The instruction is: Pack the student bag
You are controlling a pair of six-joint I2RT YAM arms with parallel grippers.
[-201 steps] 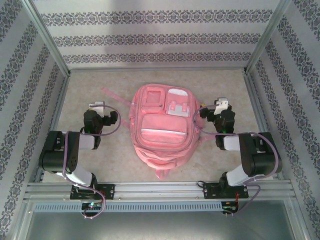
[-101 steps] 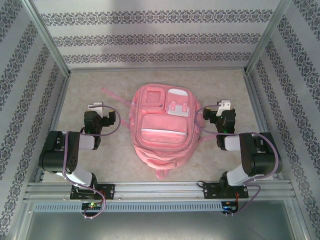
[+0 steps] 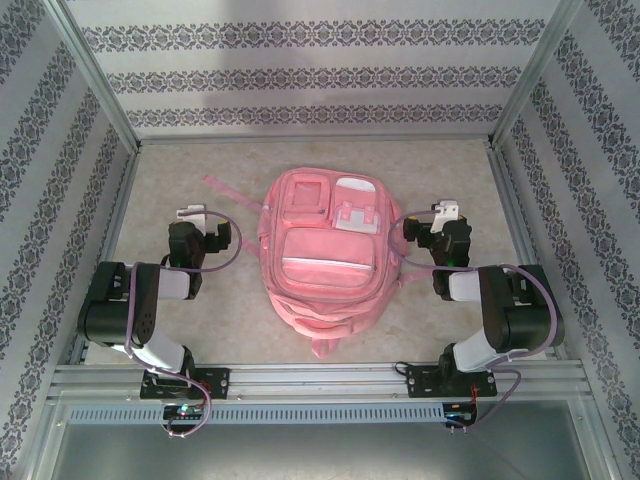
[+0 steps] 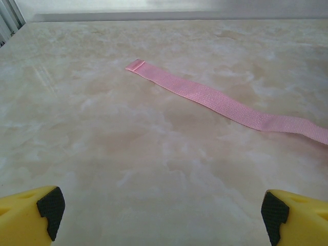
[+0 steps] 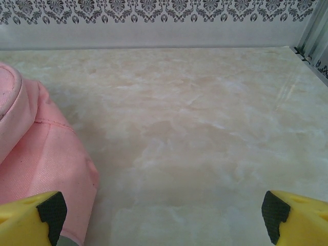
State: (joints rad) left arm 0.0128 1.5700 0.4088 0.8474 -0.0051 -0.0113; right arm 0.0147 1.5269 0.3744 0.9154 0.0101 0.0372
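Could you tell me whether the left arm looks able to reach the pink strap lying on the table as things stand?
Probably yes: the strap lies flat on the bare table just ahead of the open left gripper, with nothing between them.

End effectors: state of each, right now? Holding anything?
Left end effector: open, empty; a pink strap lies on the table ahead.
Right end effector: open, empty; student bag just beside it.
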